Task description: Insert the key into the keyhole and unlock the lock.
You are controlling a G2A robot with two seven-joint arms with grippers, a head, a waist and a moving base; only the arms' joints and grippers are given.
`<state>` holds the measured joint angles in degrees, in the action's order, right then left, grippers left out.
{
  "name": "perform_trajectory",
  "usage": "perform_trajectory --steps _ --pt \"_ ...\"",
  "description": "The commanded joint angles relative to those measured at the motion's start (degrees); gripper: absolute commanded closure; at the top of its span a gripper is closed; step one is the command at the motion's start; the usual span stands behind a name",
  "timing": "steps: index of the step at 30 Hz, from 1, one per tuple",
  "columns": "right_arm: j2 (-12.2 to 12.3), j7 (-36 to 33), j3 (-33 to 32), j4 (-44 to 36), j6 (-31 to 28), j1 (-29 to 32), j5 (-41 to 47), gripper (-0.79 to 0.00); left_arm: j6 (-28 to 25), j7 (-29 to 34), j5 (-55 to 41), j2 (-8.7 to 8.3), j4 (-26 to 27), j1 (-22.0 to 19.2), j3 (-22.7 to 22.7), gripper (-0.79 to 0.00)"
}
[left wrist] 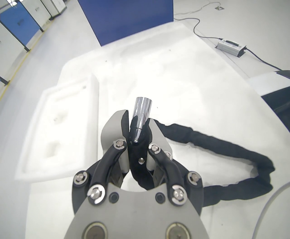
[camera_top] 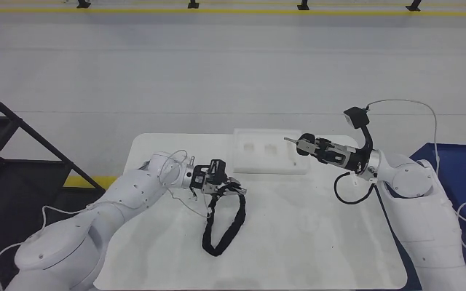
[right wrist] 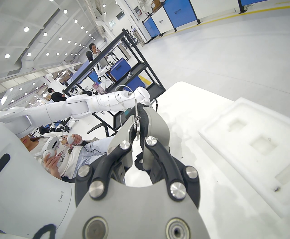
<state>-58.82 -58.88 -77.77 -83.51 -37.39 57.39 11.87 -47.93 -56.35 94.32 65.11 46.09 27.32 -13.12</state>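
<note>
Two claws are shut tight: the left claw holds the shiny end of the lock over the table, the right claw pinches the key well apart by the foam tray, so bring them close, line them up straight, push slowly.

Robotics laboratory in a wide industrial hall: a pale, polished floor stretches away from the white worktop, crossed by a yellow marking line. Blue partition panels on black feet divide the hall into bays, and another blue screen stands just beyond the worktop. A black steel rack stands beneath a high white ceiling studded with rows of round lamps. A power unit and its cable lie on the floor.
</note>
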Motion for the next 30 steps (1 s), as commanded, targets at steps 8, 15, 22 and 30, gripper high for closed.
perform_trajectory --steps 8,15,22,30 --pt "0.66 -3.98 0.66 -2.95 10.53 -0.2 -5.15 0.0 4.88 -4.87 -0.61 -5.98 12.05 0.13 -4.65 0.0" --pt "1.78 -9.6 -2.03 -9.95 20.34 1.2 -3.4 0.0 7.42 -4.77 -2.23 -8.55 18.72 1.68 -9.84 0.0" --pt "3.17 -15.75 -6.79 -20.92 28.39 5.0 -0.65 0.0 8.06 -1.65 -3.14 -8.3 22.97 1.93 -12.23 0.0" --pt "3.63 -16.91 -6.54 -24.53 30.46 6.18 -0.31 0.0 10.79 0.5 -4.14 -4.86 20.98 1.36 -11.18 0.0"
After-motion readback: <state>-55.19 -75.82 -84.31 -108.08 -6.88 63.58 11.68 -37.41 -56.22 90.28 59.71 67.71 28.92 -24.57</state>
